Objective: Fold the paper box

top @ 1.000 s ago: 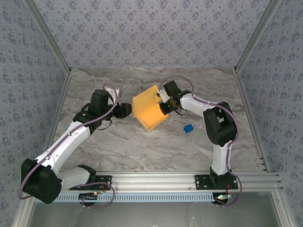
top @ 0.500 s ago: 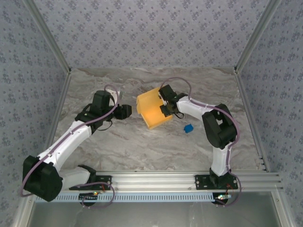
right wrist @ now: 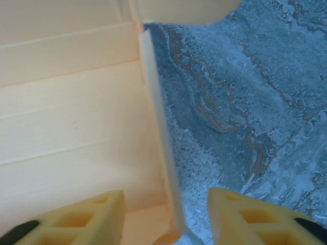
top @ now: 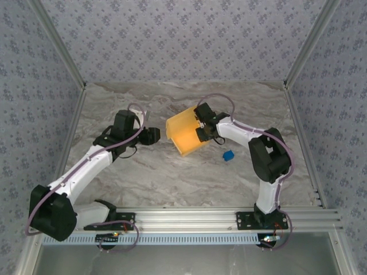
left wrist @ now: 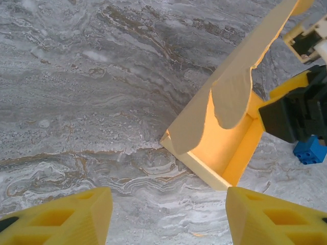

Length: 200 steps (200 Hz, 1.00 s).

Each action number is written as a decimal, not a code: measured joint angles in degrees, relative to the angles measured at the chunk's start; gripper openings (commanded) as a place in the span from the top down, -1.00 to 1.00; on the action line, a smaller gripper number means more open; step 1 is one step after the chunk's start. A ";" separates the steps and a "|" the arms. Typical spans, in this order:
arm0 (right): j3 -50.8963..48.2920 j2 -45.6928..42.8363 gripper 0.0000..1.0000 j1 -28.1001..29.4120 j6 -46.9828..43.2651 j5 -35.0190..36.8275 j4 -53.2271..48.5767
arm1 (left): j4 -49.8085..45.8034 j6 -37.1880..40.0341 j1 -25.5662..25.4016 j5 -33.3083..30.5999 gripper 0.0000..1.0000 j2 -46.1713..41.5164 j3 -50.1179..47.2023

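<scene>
The paper box [top: 184,133] is a yellow-orange, half-formed open tray resting on the marble table, with one wall raised and a flap hanging loose. My right gripper [top: 201,128] sits at its right side. In the right wrist view the jaws [right wrist: 166,219] are open and straddle the box's thin wall [right wrist: 162,153], which touches neither finger. My left gripper [top: 153,136] hangs just left of the box. In the left wrist view it [left wrist: 168,219] is open over bare marble, and the box [left wrist: 225,148] lies a short way ahead of its fingertips.
A small blue block [top: 228,155] [left wrist: 309,151] lies on the table to the right of the box, also seen beside the right gripper. Patterned walls and aluminium rails [top: 298,114] enclose the marble table [top: 172,177].
My right gripper has gone from shut on the box's wall to open, letting it go. The box shifted slightly right and settled. The left arm has hardly moved.
</scene>
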 measured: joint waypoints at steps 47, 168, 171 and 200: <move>-4.20 -1.33 -0.22 -3.63 1.90 -9.51 3.58 | 0.17 0.00 0.00 0.00 -0.21 0.48 -1.64; -15.63 -5.95 -0.31 -3.23 3.19 -23.37 14.82 | 3.04 -0.02 0.00 -0.02 -0.22 3.26 -2.86; -15.91 -6.23 -0.33 -3.08 3.21 -23.41 15.02 | 3.04 0.00 -0.02 -0.02 -0.22 3.43 -2.95; -18.27 -8.13 -0.39 -2.08 5.01 -24.46 16.90 | 3.17 -0.04 0.00 0.00 -0.22 3.96 -3.28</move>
